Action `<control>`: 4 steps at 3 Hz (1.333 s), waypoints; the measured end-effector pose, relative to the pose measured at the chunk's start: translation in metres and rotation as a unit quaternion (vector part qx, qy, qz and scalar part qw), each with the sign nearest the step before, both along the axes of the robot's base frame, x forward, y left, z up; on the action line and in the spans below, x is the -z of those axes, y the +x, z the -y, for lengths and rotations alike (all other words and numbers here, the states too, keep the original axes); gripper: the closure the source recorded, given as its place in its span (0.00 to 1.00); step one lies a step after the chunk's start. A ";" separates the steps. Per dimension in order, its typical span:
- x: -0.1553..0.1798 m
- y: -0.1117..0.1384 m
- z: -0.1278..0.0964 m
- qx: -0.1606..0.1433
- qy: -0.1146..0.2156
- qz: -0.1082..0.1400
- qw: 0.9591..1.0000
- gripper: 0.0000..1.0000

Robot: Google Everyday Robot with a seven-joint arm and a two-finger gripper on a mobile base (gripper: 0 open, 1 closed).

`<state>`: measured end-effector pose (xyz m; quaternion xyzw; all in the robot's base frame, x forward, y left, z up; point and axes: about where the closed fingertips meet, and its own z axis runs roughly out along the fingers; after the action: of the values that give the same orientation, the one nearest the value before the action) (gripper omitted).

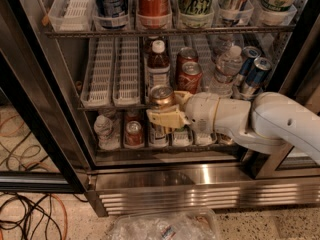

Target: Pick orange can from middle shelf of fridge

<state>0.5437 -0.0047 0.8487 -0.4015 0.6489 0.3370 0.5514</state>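
A: What do we see far to the left of the gripper [166,113]?

B: We see tangled cables [30,214] on the floor, low and well apart from it, and then the black door frame [31,109] of the fridge [70,79].

A: And closer in?

B: Just left of the gripper we find the middle shelf [85,105], with two white lane trays [112,71] running back. Below and left of the gripper a small red can [134,132] stands on the rack underneath.

A: Where is the orange can [161,95]?

B: In the gripper, at the shelf's front edge. The beige fingers [161,119] are closed round its lower body and its silver lid shows above them. We cannot tell whether its base touches the rack.

A: What lies behind and to the right?

B: Right behind the gripper stands a dark bottle [158,64] with a white cap. Behind and to the right we see two red Coca-Cola cans [189,74], a water bottle [227,66] and blue cans [255,74]. The white arm [280,126] runs off right from the gripper, and below it shines the louvred base [200,194].
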 end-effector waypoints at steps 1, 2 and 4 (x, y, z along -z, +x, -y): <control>-0.001 -0.020 -0.010 -0.042 0.006 -0.006 0.999 1.00; -0.001 -0.020 -0.010 -0.042 0.006 -0.006 0.999 1.00; -0.038 -0.011 -0.027 -0.112 0.003 -0.006 0.994 1.00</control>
<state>0.5325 0.0220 0.8863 -0.4680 0.6023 0.4010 0.5074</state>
